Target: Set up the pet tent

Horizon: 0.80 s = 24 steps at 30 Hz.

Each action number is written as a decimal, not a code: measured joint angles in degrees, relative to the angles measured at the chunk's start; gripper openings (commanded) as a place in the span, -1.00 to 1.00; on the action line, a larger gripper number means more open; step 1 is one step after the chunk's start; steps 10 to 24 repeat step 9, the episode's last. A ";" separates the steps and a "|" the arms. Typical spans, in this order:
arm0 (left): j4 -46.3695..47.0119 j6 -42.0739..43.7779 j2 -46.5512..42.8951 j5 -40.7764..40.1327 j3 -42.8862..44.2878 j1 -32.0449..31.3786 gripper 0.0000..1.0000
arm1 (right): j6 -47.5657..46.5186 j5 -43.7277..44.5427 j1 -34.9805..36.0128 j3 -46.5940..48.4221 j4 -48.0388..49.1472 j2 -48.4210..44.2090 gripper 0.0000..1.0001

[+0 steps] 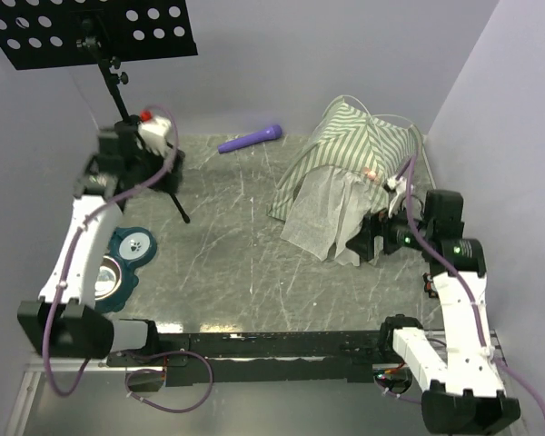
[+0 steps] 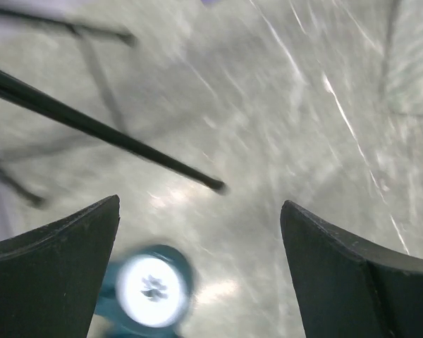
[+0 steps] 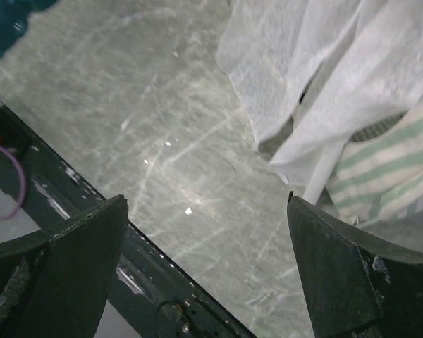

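Observation:
The pet tent (image 1: pixel 354 145) stands slumped at the back right of the table, with green-and-white stripes on top and a sheer white mesh panel (image 1: pixel 325 216) hanging at its front. Thin poles (image 1: pixel 386 118) arc over it. My right gripper (image 1: pixel 368 243) is raised beside the tent's near right corner, open and empty. In the right wrist view (image 3: pixel 208 267) the mesh (image 3: pixel 317 84) and striped fabric (image 3: pixel 391 169) lie just beyond its right finger, not touched. My left gripper (image 1: pixel 163 159) is raised at the far left by the stand, open and empty (image 2: pixel 201 274).
A black music stand (image 1: pixel 100 32) rises at the back left, and its tripod leg (image 2: pixel 106 134) crosses the left wrist view. The teal double bowl holder (image 1: pixel 129 252) with a steel bowl (image 1: pixel 109 272) lies at the left edge. A purple stick (image 1: pixel 251 139) lies at the back.

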 measured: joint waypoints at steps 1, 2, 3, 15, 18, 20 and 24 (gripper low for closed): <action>1.11 -1.33 -2.23 -1.20 -4.42 -2.05 0.99 | -0.26 1.05 0.17 -2.19 0.39 -1.57 1.00; 1.97 -2.08 -3.80 -2.10 -8.15 -3.63 0.99 | -0.50 2.08 0.22 -4.22 0.50 -2.73 1.00; 3.19 -3.21 -5.38 -3.32 -12.79 -5.33 0.99 | -0.61 3.04 0.26 -6.29 0.59 -3.82 1.00; 3.13 -7.15 -6.73 -8.61 -24.48 -9.35 0.99 | -0.74 6.03 0.48 -11.06 1.62 -5.68 1.00; 3.13 -7.15 -6.73 -8.61 -24.48 -9.35 0.99 | -0.74 6.03 0.48 -11.06 1.62 -5.68 1.00; 3.13 -7.15 -6.73 -8.61 -24.48 -9.35 0.99 | -0.74 6.03 0.48 -11.06 1.62 -5.68 1.00; 3.13 -7.15 -6.73 -8.61 -24.48 -9.35 0.99 | -0.74 6.03 0.48 -11.06 1.62 -5.68 1.00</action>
